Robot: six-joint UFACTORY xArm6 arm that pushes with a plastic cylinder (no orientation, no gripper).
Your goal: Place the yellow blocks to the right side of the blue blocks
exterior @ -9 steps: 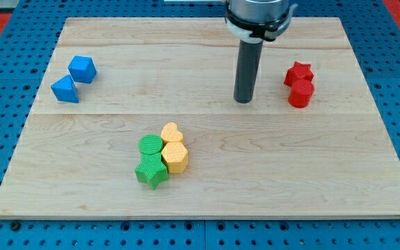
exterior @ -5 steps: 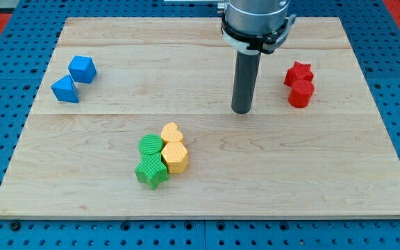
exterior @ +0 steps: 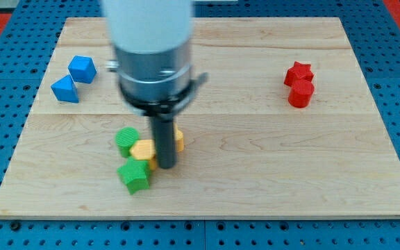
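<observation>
we had no jaws, only rod; my tip [exterior: 167, 167] sat low centre on board [exterior: 269, 180], wedged between two yellow blocks. one yellow block [exterior: 142, 150] touched tip on view's left, other [exterior: 178, 139] peeked out behind rod on view's right, shapes unclear. green cylinder [exterior: 126, 139] and green star [exterior: 134, 175] crowded same cluster. blue blocks [exterior: 73, 78] well apart, upper left. judged yellows light, rigid, slippery: push flat faces from view's right, toward view's upper left.

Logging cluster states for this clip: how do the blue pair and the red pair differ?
The blue pair sits at the view's upper left; the red pair at the upper right. The blues lie diagonally, the reds stack nearly vertically in view. Both pairs touch and lie far from my tip.
</observation>
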